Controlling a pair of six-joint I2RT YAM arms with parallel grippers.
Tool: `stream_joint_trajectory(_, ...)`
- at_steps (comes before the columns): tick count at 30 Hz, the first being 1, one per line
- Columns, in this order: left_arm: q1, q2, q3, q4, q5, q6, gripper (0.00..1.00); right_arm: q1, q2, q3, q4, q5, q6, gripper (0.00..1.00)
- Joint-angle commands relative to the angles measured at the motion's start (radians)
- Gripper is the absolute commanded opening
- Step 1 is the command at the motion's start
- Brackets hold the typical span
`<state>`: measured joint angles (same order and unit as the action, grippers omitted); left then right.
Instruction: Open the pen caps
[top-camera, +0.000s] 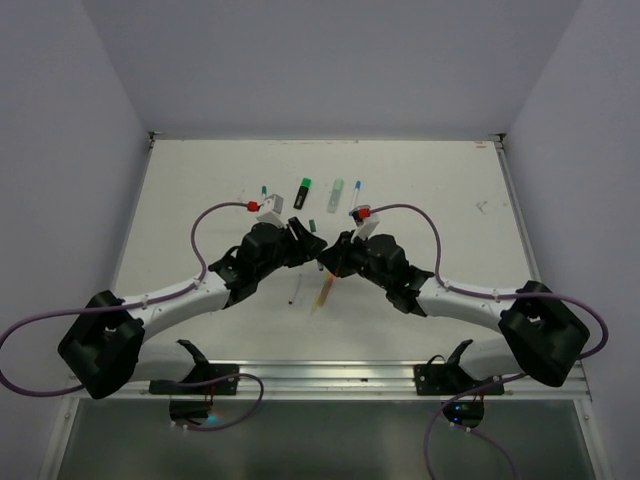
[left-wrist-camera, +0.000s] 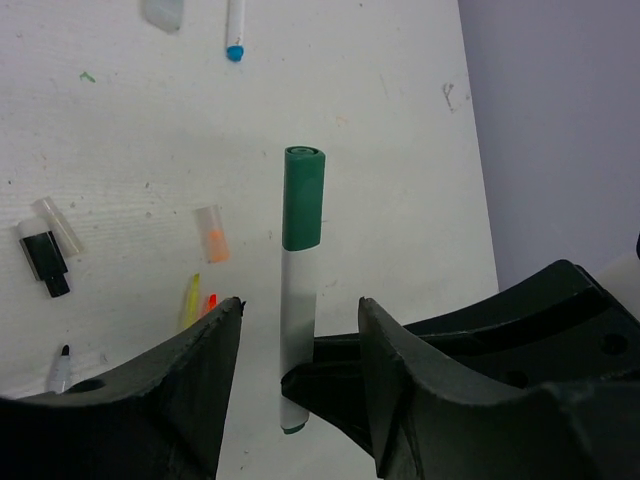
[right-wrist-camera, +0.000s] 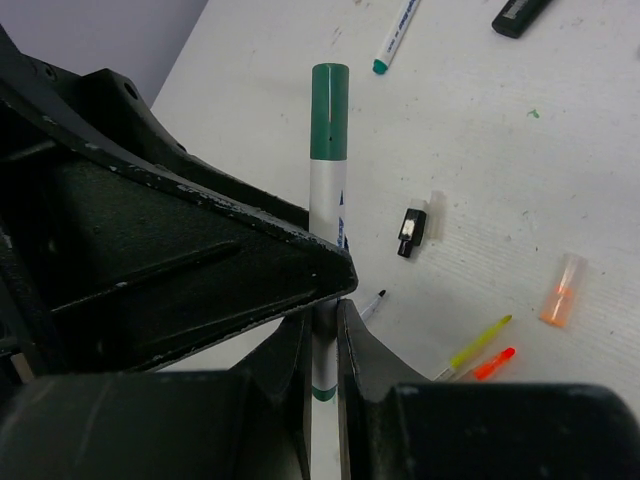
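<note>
A white marker (right-wrist-camera: 325, 205) with a dark green pen cap (right-wrist-camera: 328, 110) is held off the table between both arms. My right gripper (right-wrist-camera: 322, 315) is shut on the lower end of its barrel. In the left wrist view the same cap (left-wrist-camera: 302, 200) points away, and my left gripper (left-wrist-camera: 300, 305) stands open with one finger on each side of the white barrel (left-wrist-camera: 297, 320), short of the cap, with gaps on both sides. Seen from above, the left gripper (top-camera: 305, 245) and the right gripper (top-camera: 337, 252) meet at mid-table, and the marker is mostly hidden there.
Loose on the table lie a black cap (left-wrist-camera: 44, 258), a clear cap with orange inside (left-wrist-camera: 212, 235), yellow (right-wrist-camera: 480, 343) and orange (right-wrist-camera: 495, 363) pens and a black-tipped pen (right-wrist-camera: 370, 303). Along the back lie a green-and-black highlighter (top-camera: 303, 192), a pale mint cap (top-camera: 338, 190) and one blue-tipped and one green-tipped pen.
</note>
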<state>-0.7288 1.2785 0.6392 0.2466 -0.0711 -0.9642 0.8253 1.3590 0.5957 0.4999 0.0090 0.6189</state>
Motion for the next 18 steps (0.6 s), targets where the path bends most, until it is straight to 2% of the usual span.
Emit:
stream_joint_trajectory(1,-0.014,0.007,-0.012,0.06,-0.055,-0.028,0.51,0.009,-0.038,-0.016,0.089,0.034,0.016,0.0)
stream_joint_trajectory(5,-0.02,0.015,-0.015,0.062,-0.059,-0.033,0.42,0.014,-0.037,-0.02,0.103,0.032,0.022,0.0)
stream_joint_trajectory(8,-0.023,0.016,-0.016,0.071,-0.061,-0.031,0.31,0.017,-0.04,-0.027,0.111,0.034,0.03,0.0)
stream_joint_trajectory(9,-0.026,0.016,-0.018,0.075,-0.061,-0.027,0.25,0.017,-0.041,-0.028,0.114,0.034,0.031,0.0)
stream_joint_trajectory(11,-0.029,0.016,-0.026,0.095,-0.055,-0.019,0.19,0.017,-0.043,-0.031,0.115,0.037,0.035,0.0)
stream_joint_trajectory(12,-0.03,0.015,-0.032,0.106,-0.05,-0.012,0.1,0.015,-0.043,-0.031,0.115,0.036,0.036,0.0)
stream_joint_trajectory(13,-0.031,0.013,-0.038,0.114,-0.047,-0.005,0.06,0.017,-0.043,-0.03,0.117,0.026,0.036,0.01)
stream_joint_trajectory(15,-0.031,0.009,-0.038,0.122,-0.045,0.028,0.0,0.017,-0.043,-0.025,0.106,0.014,0.039,0.09)
stream_joint_trajectory(16,-0.031,0.004,-0.038,0.118,-0.045,0.044,0.0,0.017,-0.047,-0.022,0.097,0.006,0.039,0.18)
stream_joint_trajectory(18,-0.029,-0.016,-0.039,0.099,-0.052,0.1,0.0,0.017,-0.063,-0.019,0.046,0.005,0.044,0.26)
